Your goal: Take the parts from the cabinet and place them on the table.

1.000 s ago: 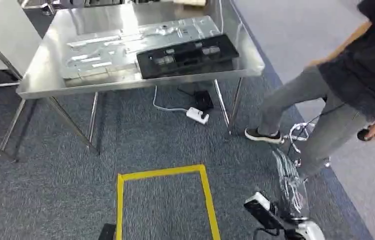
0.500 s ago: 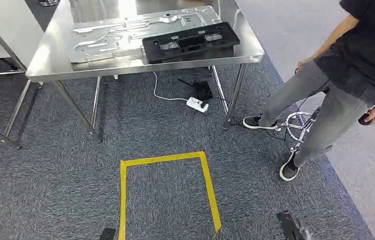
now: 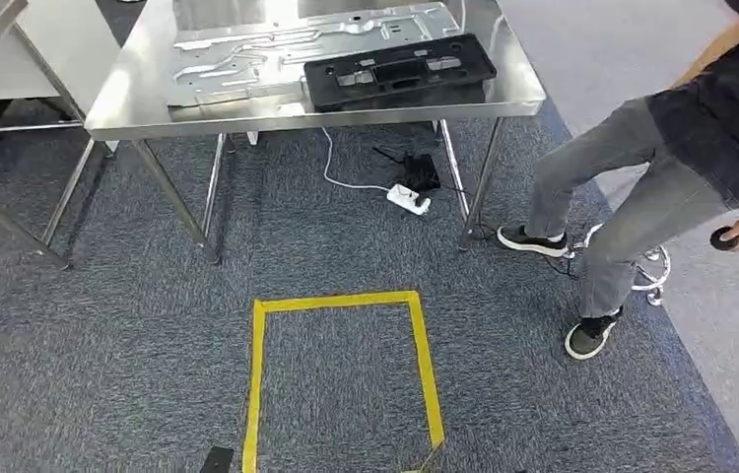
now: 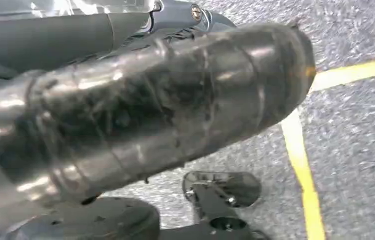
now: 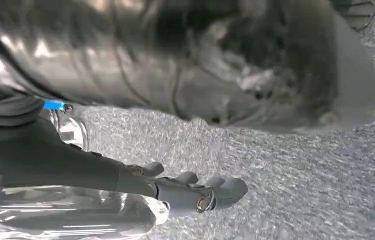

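A flat black part (image 3: 400,71) overlaps a silver plate (image 3: 277,54); right robot hand (image 5: 195,192) is empty.

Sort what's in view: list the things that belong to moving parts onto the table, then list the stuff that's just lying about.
Job:
steel table
black plastic part lying on the table
pressed metal panel lying beside it on the table

Lying about:
white power strip and its cable under the table
yellow tape square on the carpet
person sitting at the right
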